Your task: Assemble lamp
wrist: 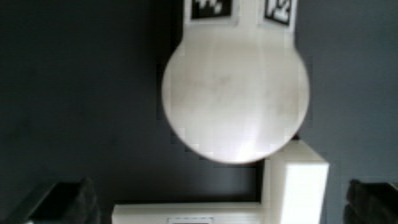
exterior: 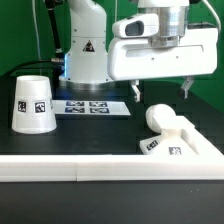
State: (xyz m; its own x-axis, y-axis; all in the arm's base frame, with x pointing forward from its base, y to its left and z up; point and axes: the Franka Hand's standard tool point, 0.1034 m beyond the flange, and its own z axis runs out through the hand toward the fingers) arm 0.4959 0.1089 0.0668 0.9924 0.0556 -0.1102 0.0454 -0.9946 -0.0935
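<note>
The ball-shaped bulb lies on its side on the black table at the exterior view's right. Its round end fills the wrist view, with its tagged neck at the far end. The stepped square base sits right beside it, with tags on its side; a white block by the bulb's round end looks like part of it. The tapered shade stands wide end down at the exterior view's left. My gripper hangs above the bulb, open and empty; its dark fingertips sit wide of the bulb.
The marker board lies at the back, in front of the white robot pedestal. A long white rail runs along the table's front edge, close to the base.
</note>
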